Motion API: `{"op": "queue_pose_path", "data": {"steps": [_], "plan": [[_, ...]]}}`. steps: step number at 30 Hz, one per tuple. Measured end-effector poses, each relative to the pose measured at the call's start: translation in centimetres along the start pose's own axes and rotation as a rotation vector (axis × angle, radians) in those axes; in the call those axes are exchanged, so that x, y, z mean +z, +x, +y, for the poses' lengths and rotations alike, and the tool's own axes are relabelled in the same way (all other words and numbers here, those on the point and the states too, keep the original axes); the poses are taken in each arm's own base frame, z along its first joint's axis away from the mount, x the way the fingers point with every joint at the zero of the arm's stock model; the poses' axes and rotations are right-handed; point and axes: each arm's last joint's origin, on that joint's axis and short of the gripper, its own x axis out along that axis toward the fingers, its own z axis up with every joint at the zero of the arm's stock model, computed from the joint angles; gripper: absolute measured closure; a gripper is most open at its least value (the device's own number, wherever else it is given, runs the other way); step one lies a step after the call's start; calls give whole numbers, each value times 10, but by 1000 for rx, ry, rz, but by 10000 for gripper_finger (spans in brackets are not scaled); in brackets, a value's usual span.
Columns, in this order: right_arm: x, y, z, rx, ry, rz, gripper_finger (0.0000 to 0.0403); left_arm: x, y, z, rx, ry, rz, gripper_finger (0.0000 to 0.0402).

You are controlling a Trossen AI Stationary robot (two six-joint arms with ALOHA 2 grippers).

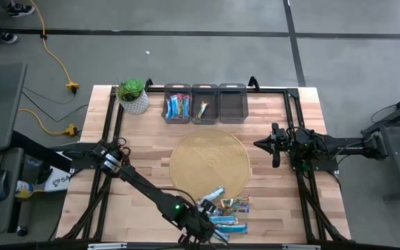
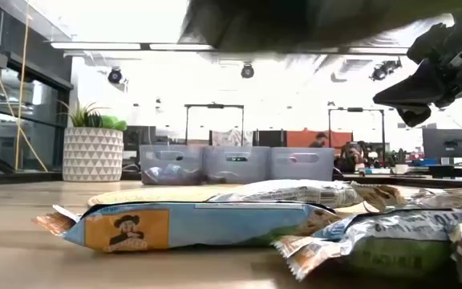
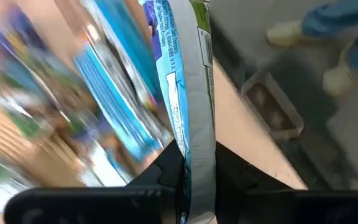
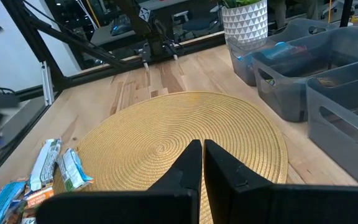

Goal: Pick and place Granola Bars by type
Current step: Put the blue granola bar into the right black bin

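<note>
Several granola bars (image 1: 226, 208) lie in a loose pile near the table's front edge, partly on the round woven mat (image 1: 210, 163); in the low view a blue bar (image 2: 191, 225) lies flat in front. My left gripper (image 3: 194, 186) reaches over the pile (image 1: 205, 230), shut on a blue, white and green bar (image 3: 188, 93). My right gripper (image 4: 202, 163) waits shut at the table's right side (image 1: 275, 144), touching nothing. Blue and red bars (image 1: 177, 105) lie in the left bin, and a gold one (image 1: 203, 109) in the middle bin. My left gripper pinches one end of the bar (image 3: 194, 158) between its two fingers, which press on the wrapper's flat faces. The fingers slant down from the table's left. The bar shows edge-on and sticks out past the fingertips. Whether its far end is clear of the pile I cannot tell.
Three dark grey bins (image 1: 232, 104) stand in a row at the far edge. A potted plant (image 1: 133, 96) stands left of them. A black frame runs along the table's left and right sides (image 1: 304, 187). Bare wood lies left of the mat (image 1: 144, 153).
</note>
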Motion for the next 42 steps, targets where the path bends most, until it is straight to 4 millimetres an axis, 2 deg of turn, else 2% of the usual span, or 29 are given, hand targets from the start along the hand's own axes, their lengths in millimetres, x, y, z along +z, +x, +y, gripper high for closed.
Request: {"op": "queue_pose_path", "data": {"steps": [3,6,11,16,21,25,34,42], "plan": [[0,0,0,0,0,0,402,19,-18,8,26,27,-50,354],[0,0,0,0,0,0,402,39,-39,27,48,14,-122,354],[0,0,0,0,0,0,402,65,-79,73,14,-33,-264,354],[0,0,0,0,0,0,402,80,-121,127,-182,-67,-457,354],[0,0,0,0,0,-2,402,79,-149,184,-515,-112,-699,354],[0,0,0,1,0,-3,402,78,-176,221,-611,-101,-876,354],[0,0,0,0,0,-1,402,56,-219,298,-411,-185,-1158,354],[0,0,0,0,0,-1,402,28,-236,347,-189,-322,-1230,354]]}}
